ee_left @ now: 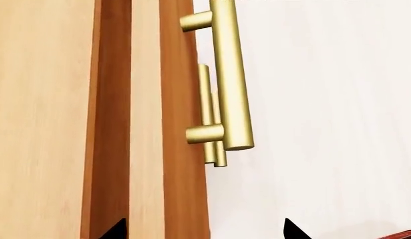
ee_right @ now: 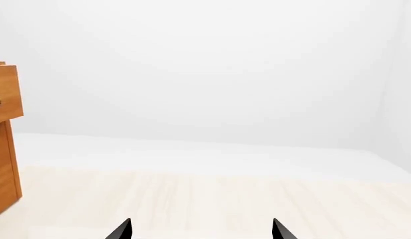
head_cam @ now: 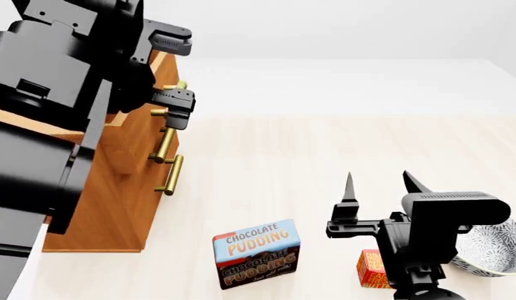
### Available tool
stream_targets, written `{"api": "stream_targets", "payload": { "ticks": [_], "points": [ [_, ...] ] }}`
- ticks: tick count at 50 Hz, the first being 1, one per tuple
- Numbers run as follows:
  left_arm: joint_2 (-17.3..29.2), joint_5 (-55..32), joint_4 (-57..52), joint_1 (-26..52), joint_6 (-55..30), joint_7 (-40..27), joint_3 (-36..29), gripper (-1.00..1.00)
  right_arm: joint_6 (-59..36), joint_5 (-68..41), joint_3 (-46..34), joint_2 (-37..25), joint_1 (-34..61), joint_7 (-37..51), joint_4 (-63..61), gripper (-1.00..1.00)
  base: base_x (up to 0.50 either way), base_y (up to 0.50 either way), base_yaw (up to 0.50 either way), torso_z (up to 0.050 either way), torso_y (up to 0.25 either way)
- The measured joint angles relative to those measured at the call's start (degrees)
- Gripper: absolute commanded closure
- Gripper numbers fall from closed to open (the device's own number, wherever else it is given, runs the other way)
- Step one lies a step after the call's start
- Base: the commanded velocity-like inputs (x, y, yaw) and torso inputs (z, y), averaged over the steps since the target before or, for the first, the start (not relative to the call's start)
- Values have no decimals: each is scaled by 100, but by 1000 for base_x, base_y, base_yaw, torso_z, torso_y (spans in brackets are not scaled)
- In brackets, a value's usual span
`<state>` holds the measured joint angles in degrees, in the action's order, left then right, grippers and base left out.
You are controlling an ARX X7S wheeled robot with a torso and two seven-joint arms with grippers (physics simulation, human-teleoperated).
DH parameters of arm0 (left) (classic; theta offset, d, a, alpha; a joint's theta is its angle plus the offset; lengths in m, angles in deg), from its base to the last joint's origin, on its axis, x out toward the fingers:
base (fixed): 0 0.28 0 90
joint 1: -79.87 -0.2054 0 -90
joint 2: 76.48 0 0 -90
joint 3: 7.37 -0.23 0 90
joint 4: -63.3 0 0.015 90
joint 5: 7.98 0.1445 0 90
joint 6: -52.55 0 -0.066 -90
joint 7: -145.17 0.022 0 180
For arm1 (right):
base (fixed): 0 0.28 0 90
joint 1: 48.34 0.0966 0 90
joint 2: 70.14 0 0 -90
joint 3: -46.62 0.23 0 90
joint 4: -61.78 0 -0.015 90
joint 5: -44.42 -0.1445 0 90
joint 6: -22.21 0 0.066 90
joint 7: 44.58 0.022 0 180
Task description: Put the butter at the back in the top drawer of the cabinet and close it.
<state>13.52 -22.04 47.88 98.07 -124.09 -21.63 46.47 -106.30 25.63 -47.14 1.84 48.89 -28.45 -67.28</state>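
Red-orange with yellow lettering, the butter (head_cam: 373,269) is lying on the pale wood floor low in the head view, partly hidden behind the right gripper (head_cam: 376,181), so its long axis is hard to judge from here. It is sitting between the pudding box (head_cam: 257,253) on one side and a patterned bowl (head_cam: 491,250) on the other, well apart from the cabinet (head_cam: 116,187) at the far left. The right gripper is hovering just above and slightly behind the butter, its two black fingers standing wide apart and pointing away from the robot, with nothing between them; its wrist camera is looking out over bare floor and is catching only a corner of the cabinet. The left gripper (head_cam: 176,72) is up at the cabinet, jaws spread on either side of the top drawer's (head_cam: 162,69) handle (ee_left: 228,74) but, as far as these views are showing, not yet clamping it. In the left wrist view the brass bar is lying just ahead of the open fingertips, and the drawer front appears to be standing a little proud of the cabinet body, though I cannot tell how far it is open. The right arm is clearly the nearer one to the butter, which lies below and toward the robot from its fingertips, so reaching it is likely calling for a drop and a small pull back.
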Motion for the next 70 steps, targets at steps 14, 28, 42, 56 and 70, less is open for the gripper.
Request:
{"api": "stream_targets", "payload": {
  "ticks": [14,28,42,56,70],
  "points": [
    [18,-465,24,45,-113,300,-404,-100,-14,-42,3,-26,2,38,-20,-100,0,0,0,0,0],
    [39,-3024,8,225,39,-162,-2112,-100,2,-84,117,-54,-84,125,-66,-100,0,0,0,0,0],
    [42,-6499,-380,418,516,-773,-4429,-100,8,-167,445,-78,-290,287,-194,-100,0,0,0,0,0],
    [37,-8637,-827,587,924,-1238,-5633,-100,56,-377,826,-105,-492,333,-359,-100,0,0,0,0,0],
    [39,-9741,-1206,709,1237,-1254,-5978,-100,110,-521,1013,-130,-584,337,-448,-100,0,0,0,0,1]
  ]
}}
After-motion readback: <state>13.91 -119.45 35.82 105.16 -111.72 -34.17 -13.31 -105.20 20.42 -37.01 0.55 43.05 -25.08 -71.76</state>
